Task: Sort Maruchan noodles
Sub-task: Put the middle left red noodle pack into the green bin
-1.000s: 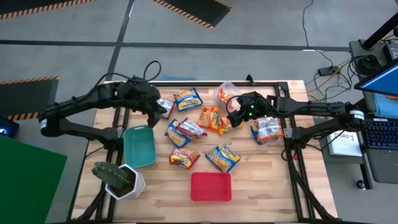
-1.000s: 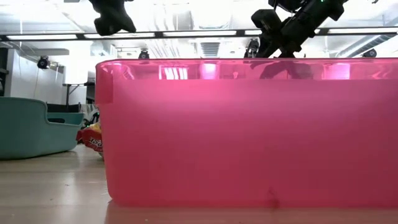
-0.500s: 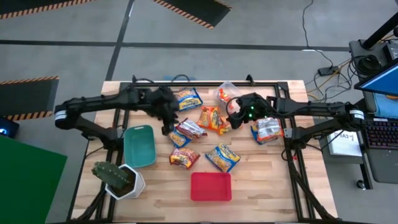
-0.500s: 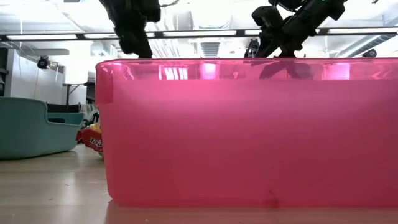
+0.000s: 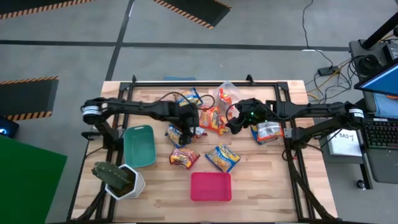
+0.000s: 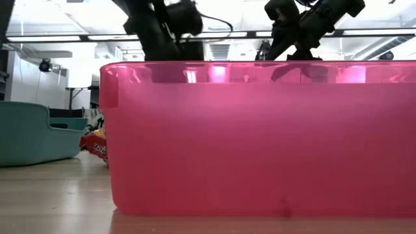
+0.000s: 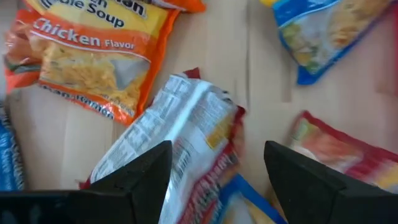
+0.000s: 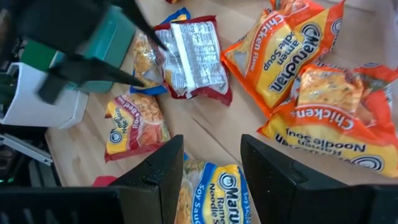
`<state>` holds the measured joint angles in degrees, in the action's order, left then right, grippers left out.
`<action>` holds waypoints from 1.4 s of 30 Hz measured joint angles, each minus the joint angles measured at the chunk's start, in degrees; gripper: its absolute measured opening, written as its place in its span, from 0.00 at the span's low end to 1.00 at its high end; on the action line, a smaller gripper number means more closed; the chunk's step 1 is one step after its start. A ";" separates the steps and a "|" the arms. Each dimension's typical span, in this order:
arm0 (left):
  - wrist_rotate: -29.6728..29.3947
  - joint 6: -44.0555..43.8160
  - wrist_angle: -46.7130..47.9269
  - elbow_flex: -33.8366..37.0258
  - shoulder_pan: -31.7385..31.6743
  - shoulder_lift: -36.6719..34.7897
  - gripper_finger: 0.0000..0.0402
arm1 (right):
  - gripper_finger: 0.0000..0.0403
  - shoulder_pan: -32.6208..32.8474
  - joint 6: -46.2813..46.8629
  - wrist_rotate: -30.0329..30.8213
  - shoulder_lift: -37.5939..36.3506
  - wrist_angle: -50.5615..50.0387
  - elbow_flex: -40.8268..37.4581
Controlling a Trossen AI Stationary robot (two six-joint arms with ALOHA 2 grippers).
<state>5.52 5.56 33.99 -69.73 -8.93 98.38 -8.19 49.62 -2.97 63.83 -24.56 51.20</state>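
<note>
- Main risk: the left gripper (image 7: 214, 180) hangs with its fingers spread directly over the silver-and-red packet (image 7: 180, 140), which lies partly on top of a blue-and-yellow packet (image 5: 175, 135). A closing grip here could, in my judgement, catch both wrappers and carry two kinds into one bin.
- Second risk: the right gripper (image 8: 211, 171) waits just beside the orange chicken packets (image 8: 292, 62), near the left arm's working spot. If both arms move in the central heap, they could collide or drag neighbouring packets. Its fingers stand apart with nothing between them.
- Lesser risk: crinkly film is likely to slip from a shallow pinch on the way to the teal bin (image 5: 139, 145) or the red bin (image 5: 210, 186).
- Position of goods: the noodle packets remain scattered mid-table; in the high view both bins look empty, so sorting is at an early stage.
- Change noted: a second ago the left gripper was clenched just beyond the teal bin's back right corner, beside the packets; it has since swung to the centre and spread wide. The right gripper has hardly moved.
</note>
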 joint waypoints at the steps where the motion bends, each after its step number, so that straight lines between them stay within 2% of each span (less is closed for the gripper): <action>1: 0.00 0.11 -0.87 -0.01 -0.02 0.92 0.58 | 0.37 0.13 0.35 0.00 0.00 0.00 0.00; 10: -0.27 1.20 -2.72 0.00 0.02 5.54 0.53 | 0.37 0.44 2.43 0.00 0.00 -0.02 0.00; 14: -0.50 0.94 -3.20 0.00 0.00 6.69 0.47 | 0.37 0.46 3.00 0.00 0.00 -0.02 0.00; 18: -0.53 -0.98 -3.16 0.00 0.01 7.65 0.32 | 0.37 0.44 3.02 0.03 0.00 -0.02 0.00; 23: -0.51 -2.05 -3.21 0.00 0.00 7.72 0.05 | 0.37 0.46 2.96 0.07 0.00 0.00 0.00; 26: 0.46 -2.21 -3.03 0.00 0.00 6.99 0.02 | 0.37 0.46 2.85 0.14 0.00 -0.02 0.00; 31: 4.57 -1.96 -2.53 -0.46 -0.11 2.18 0.00 | 0.37 0.46 2.71 0.15 0.00 -0.03 0.00; 36: 8.75 1.63 -0.29 -2.42 -0.65 -7.24 0.00 | 0.37 0.44 2.24 0.14 0.00 -0.02 0.00; 39: 9.16 2.85 6.34 -5.26 -1.27 -13.34 0.00 | 0.37 0.45 2.09 0.13 0.00 -0.06 0.00; 42: 8.91 2.24 16.91 -9.26 -2.44 -18.49 0.00 | 0.37 0.46 1.66 0.05 0.00 -0.05 0.00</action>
<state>14.43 7.80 50.90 -78.99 -11.37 79.90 -7.73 51.28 -2.91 63.83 -24.61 51.20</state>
